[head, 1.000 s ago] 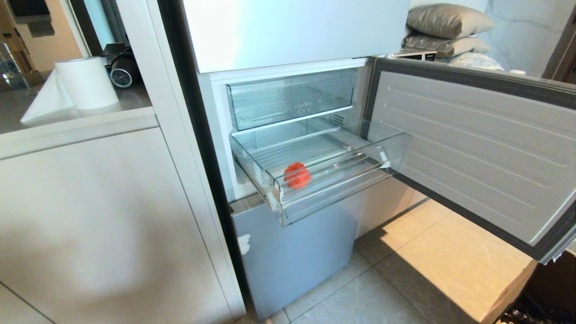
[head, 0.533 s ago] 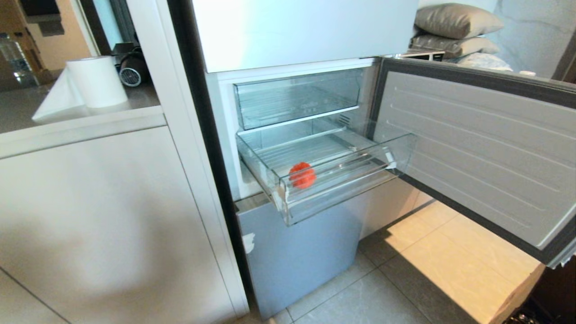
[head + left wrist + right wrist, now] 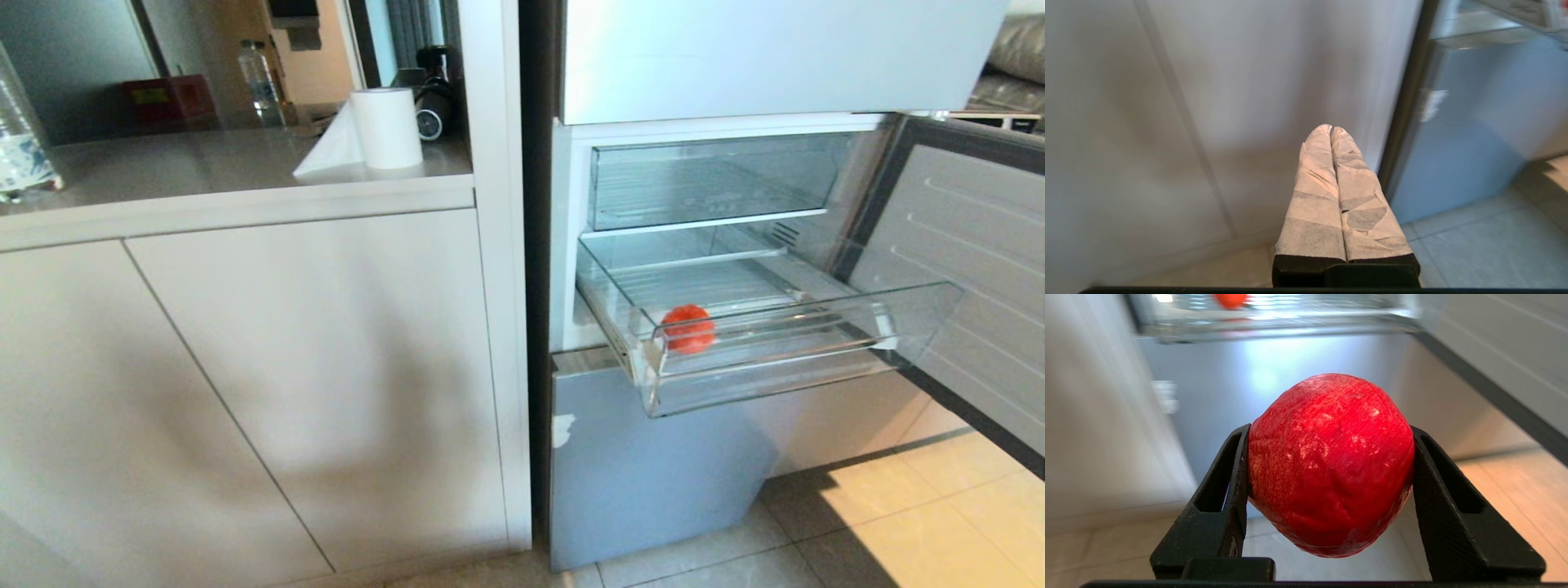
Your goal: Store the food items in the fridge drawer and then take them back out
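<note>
Fridge drawer (image 3: 784, 359): you have it pulled out on the right of the head view, clear plastic, ribbed floor, thick front lip toward you.
Fruit in drawer (image 3: 688, 328): one red fruit sits on the drawer floor at its near left corner, just behind the front lip.
Second fruit (image 3: 1331, 465): you will find it clamped between the black fingers of the right gripper (image 3: 1331, 473), held low, below the level of the drawer front, over the floor.
Left gripper (image 3: 1331, 134): its wrapped fingers are pressed together, holding nothing, pointing at the cabinet front beside the fridge.
Upper bin (image 3: 718, 180): clear, pushed in, directly above the drawer.
Fridge door (image 3: 971, 269): swung open to the right, ribbed inner face toward you.
Lower fridge panel (image 3: 653, 474): pale blue-grey, closed, beneath the drawer.
Cabinet (image 3: 245, 384): pale flat doors fill the left half of your view.
Countertop (image 3: 204, 163): grey, above the cabinet; a paper towel roll (image 3: 384, 126) stands at its right end, a water bottle (image 3: 261, 82) farther back.
Floor (image 3: 914, 523): large tiles, sunlit at the near right.
</note>
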`<state>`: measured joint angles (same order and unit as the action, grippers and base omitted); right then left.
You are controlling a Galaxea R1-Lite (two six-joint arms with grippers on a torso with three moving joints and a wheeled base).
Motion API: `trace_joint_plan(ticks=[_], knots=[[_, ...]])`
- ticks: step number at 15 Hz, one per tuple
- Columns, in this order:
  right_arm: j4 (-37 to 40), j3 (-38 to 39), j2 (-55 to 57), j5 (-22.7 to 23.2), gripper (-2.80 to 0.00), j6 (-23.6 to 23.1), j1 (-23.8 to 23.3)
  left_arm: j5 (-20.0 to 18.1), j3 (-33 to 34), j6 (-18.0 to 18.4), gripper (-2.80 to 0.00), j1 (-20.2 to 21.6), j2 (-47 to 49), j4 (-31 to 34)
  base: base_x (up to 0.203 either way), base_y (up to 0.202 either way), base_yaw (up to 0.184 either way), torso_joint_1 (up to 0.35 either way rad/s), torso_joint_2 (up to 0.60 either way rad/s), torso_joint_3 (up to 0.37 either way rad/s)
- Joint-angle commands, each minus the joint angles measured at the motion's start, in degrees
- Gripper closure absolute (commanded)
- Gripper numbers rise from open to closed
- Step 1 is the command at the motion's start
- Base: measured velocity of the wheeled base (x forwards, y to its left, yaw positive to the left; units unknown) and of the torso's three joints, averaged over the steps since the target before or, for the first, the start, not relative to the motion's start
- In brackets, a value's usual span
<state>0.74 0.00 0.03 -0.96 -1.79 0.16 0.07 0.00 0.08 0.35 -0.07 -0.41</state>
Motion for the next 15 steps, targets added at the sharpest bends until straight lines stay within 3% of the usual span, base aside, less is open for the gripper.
trace_joint_plan(ticks=[1, 3, 6, 15], knots=[[0.05, 0.0, 1.12, 0.06, 0.0, -0.12, 0.02, 0.01, 0.09, 0.01, 0.0, 0.0, -0.01, -0.02, 0.003, -0.008, 0.138, 0.002, 0.01, -0.001], [-0.74, 0.05, 7.16, 0.13, 0.0, -0.09, 0.15, 0.01, 0.09, 0.01, 0.0, 0.0, -0.01, -0.02, 0.001, -0.003, 0.081, 0.003, 0.0, 0.001], [-9.51, -3.06, 25.37, -0.1, 0.0, 0.4, 2.3, 0.01, 0.09, 0.01, 0.0, 0.0, -0.01, -0.02, 0.0, 0.0, 0.0, 0.0, 0.0, 0.0], [-18.48, -46.75, 83.8, 1.75, 0.0, 1.61, 4.15, 0.01, 0.09, 0.01, 0.0, 0.0, -0.01, -0.02, 0.0, 0.0, 0.0, 0.0, 0.0, 0.0]])
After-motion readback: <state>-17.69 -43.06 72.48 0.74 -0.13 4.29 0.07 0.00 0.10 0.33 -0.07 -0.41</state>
